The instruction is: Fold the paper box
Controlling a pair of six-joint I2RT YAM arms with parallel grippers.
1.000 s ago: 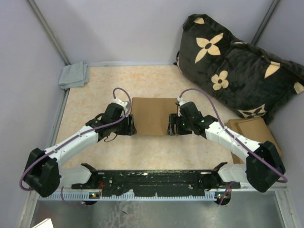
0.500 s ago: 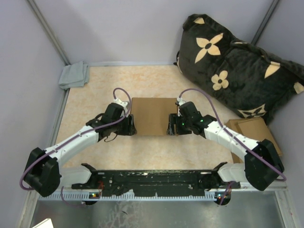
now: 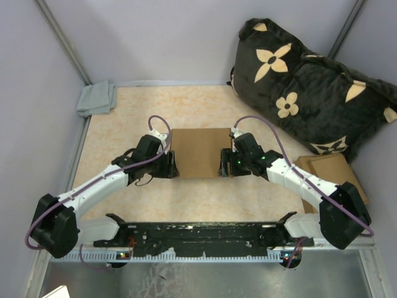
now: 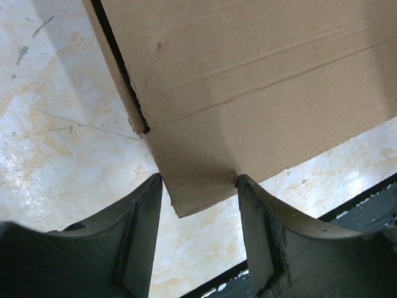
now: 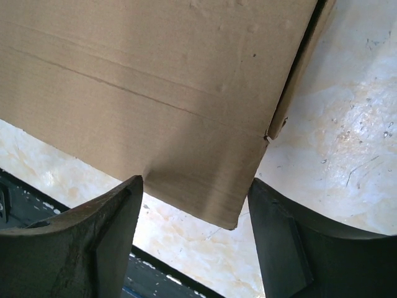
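Observation:
The paper box [image 3: 200, 151] lies flat and closed in the middle of the table, plain brown with crease lines. My left gripper [image 3: 172, 165] sits at its near left corner and my right gripper [image 3: 223, 166] at its near right corner. In the left wrist view the box's [image 4: 248, 74] corner pokes down between the spread fingers of the left gripper [image 4: 198, 186]. The right wrist view has the same picture: the box [image 5: 155, 74] with its corner between the wide-apart fingers of the right gripper [image 5: 195, 186]. Both fingertips of each gripper reach the cardboard's edge, and neither pair clamps it.
A black cushion with tan flowers [image 3: 310, 81] leans at the back right. A pile of flat cardboard sheets [image 3: 329, 171] lies at the right edge, beside the right arm. A grey cloth [image 3: 97, 98] sits in the back left corner. The arms' black base rail [image 3: 198, 234] runs along the near edge.
The right arm's elbow has shifted slightly to the left. Both grippers and the box stay where they were.

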